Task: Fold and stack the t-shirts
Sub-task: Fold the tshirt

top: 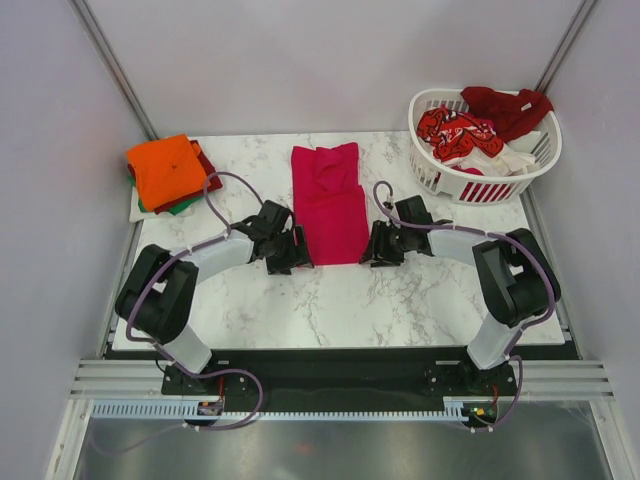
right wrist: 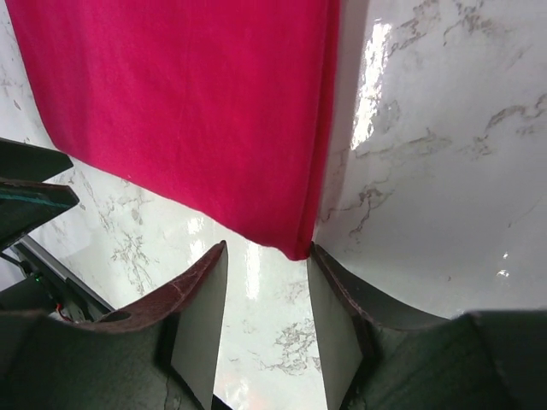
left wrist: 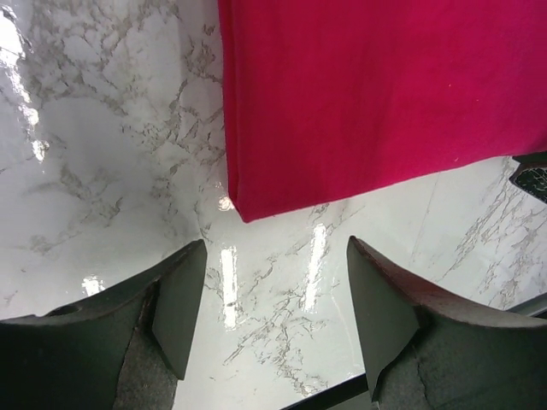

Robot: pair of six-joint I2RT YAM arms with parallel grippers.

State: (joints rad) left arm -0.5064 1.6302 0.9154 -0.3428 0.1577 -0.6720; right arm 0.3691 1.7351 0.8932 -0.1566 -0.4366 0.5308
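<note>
A magenta-red t-shirt (top: pixel 330 200) lies folded lengthwise in a long strip on the marble table (top: pixel 300 300). My left gripper (top: pixel 297 250) is open and empty, just short of the shirt's near left corner (left wrist: pixel 244 209). My right gripper (top: pixel 372 248) is open and empty, its fingers (right wrist: pixel 201 316) just short of the near right corner (right wrist: pixel 295 248). A stack of folded t-shirts, orange on top (top: pixel 166 170) with green and dark red under it, lies at the far left. Red-patterned (top: pixel 455 130), dark red (top: pixel 505 105) and white t-shirts lie in the basket.
A white slatted plastic basket (top: pixel 480 185) stands at the far right corner. Grey walls close in the table on three sides. The black front rail (top: pixel 330 370) runs along the near edge by the arm bases.
</note>
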